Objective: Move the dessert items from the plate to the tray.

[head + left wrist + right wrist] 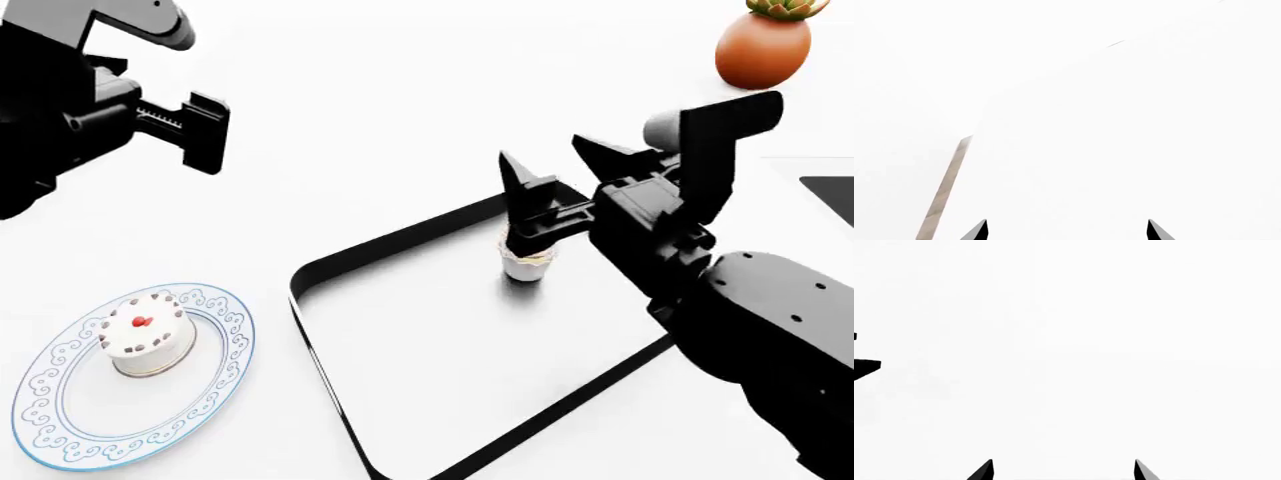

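Observation:
In the head view the cupcake [530,264] stands upright on the tray's white floor, its pale wrapper showing and its top hidden behind one finger of my right gripper [541,150]. That gripper hangs open over the tray [304,292]; its wrist view shows only its two tips [1062,470] wide apart with nothing between them. The round white mini cake [144,334] sits on the blue-bordered plate [80,425] at the lower left. My left gripper [207,132] is raised at the upper left, away from both, and open [1067,230].
An orange-brown pot with a green plant [763,45] stands at the far right. A dark flat edge [830,197] shows at the right border. The left wrist view shows a tan strip [944,190] on white.

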Tool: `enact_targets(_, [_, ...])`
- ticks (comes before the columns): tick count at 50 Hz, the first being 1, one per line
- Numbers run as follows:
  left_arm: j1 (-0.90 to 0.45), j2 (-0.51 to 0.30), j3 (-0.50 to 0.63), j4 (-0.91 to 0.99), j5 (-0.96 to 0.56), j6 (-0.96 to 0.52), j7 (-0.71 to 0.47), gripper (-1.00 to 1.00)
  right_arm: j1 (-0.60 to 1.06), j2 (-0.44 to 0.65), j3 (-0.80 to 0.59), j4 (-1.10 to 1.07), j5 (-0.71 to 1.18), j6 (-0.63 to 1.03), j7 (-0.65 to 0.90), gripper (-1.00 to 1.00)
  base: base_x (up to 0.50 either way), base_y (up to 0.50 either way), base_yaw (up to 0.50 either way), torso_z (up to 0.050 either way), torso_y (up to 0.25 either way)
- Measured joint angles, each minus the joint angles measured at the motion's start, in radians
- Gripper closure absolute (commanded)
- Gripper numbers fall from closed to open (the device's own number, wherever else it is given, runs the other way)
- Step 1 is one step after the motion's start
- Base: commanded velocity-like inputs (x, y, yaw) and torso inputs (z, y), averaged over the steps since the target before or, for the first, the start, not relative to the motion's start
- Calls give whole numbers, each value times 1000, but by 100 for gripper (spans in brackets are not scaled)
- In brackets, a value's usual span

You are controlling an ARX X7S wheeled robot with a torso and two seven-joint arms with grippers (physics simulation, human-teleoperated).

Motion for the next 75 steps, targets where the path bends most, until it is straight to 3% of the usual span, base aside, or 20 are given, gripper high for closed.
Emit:
enact_targets(12, [159, -83, -185, 206, -199, -47, -131, -100, 80, 37, 69, -169, 151, 41, 114, -100, 0, 0, 0, 0, 0])
enact_targets(27, [496, -256, -659, 460, -630, -83, -379, -100, 159, 32, 46, -263, 253, 105, 158, -100, 0, 0, 0, 0, 0])
enact_targets(35, [791, -222, -990, 591, -745, -123, -405, -100, 176, 19, 33, -268, 258, 112, 156, -100, 0, 0, 0, 0, 0])
enact_targets(42, [960, -166, -1162, 669, -757, -150, -374, -100, 186, 9, 22, -265, 256, 116, 153, -100, 0, 0, 0, 0, 0])
enact_targets(51, [1056, -127, -1238, 712, -746, -160, -345, -100, 197, 3, 12, -260, 257, 122, 154, -100, 0, 0, 0, 0, 0])
enact_targets(75, [1181, -89, -1279, 744, -690, -165, -309, -100, 212, 2, -12, -252, 269, 143, 158, -100, 0, 0, 0, 0, 0])
